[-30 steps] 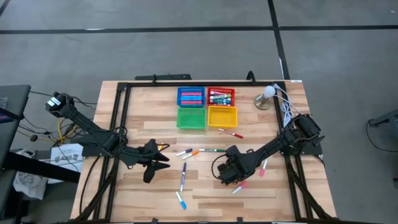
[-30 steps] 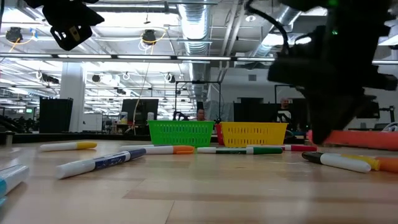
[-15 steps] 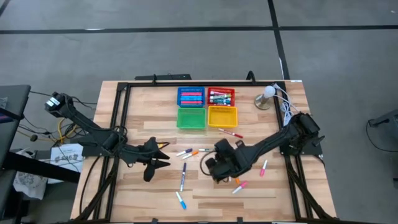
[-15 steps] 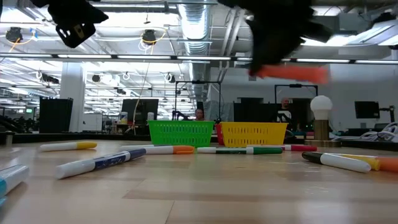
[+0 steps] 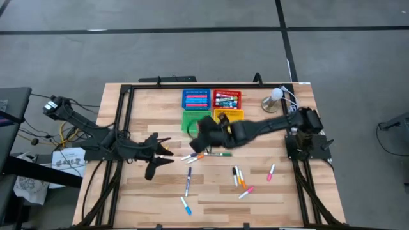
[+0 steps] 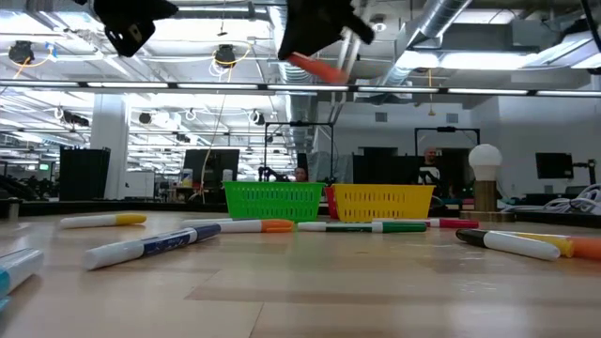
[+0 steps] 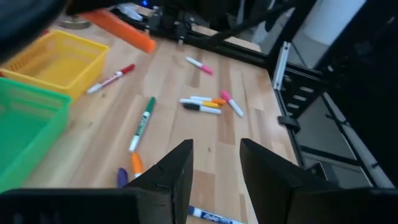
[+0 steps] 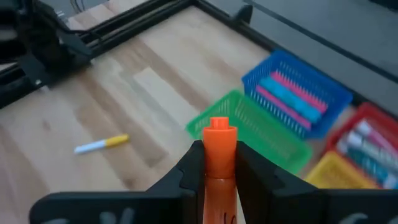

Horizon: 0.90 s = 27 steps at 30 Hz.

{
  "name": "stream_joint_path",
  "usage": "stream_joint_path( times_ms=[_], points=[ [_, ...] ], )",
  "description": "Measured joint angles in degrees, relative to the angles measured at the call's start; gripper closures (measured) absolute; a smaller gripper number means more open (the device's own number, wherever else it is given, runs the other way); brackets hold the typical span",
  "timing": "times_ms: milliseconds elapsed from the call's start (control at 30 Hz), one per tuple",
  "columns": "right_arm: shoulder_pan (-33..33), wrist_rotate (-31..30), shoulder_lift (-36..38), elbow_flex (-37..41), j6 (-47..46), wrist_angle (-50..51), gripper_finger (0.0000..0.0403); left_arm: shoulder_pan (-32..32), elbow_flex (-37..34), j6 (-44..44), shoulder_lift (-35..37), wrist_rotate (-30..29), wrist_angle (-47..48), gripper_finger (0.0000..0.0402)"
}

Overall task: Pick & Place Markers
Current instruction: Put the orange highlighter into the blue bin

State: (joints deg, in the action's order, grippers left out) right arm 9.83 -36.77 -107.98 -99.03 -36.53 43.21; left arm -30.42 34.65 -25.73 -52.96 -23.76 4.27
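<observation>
Wooden table [image 5: 140, 198] under office lights: the right fingers [image 8: 214, 163] are clamped on an orange marker [image 8: 219, 155], raised over the green tray [image 8: 261, 134]. To finish well, centre it above the right tray before opening. Left fingers [image 7: 214, 169] wait apart near loose markers [image 5: 188, 181].

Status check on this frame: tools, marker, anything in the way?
Right tool shut on orange marker, raised near green tray. Left tool open, empty, low over table. Nothing in the way.

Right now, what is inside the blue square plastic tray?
The blue square plastic tray holds several pink and light blue markers lying side by side. Whether more lie beneath them cannot be seen.
</observation>
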Motion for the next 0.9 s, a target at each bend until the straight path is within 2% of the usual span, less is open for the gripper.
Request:
stream_joint_path(
  times_ms=[200,367,533,733,900],
  points=[
    [-9.17,8.50,0.00,-0.34,14.48,-4.94,0.0349,4.70,0.00,3.79,0.12,-0.03,0.46,0.0270],
    [-16.46,13.36,0.00,-0.34,25.25,-9.09,0.0349,12.36,-0.02,4.42,2.14,-0.18,1.45,0.0270],
    [-22.78,20.80,0.00,-0.34,34.31,-15.28,0.0349,20.75,-0.02,4.51,5.13,0.34,4.26,0.0270],
    [-29.40,27.88,0.00,-0.34,40.74,-18.82,0.0349,27.96,-0.02,4.01,4.76,2.65,4.16,0.0270],
    [-32.67,35.15,0.00,-0.34,41.69,-20.41,0.0349,31.81,-0.02,4.49,4.04,2.77,2.14,0.0270]
  ],
)
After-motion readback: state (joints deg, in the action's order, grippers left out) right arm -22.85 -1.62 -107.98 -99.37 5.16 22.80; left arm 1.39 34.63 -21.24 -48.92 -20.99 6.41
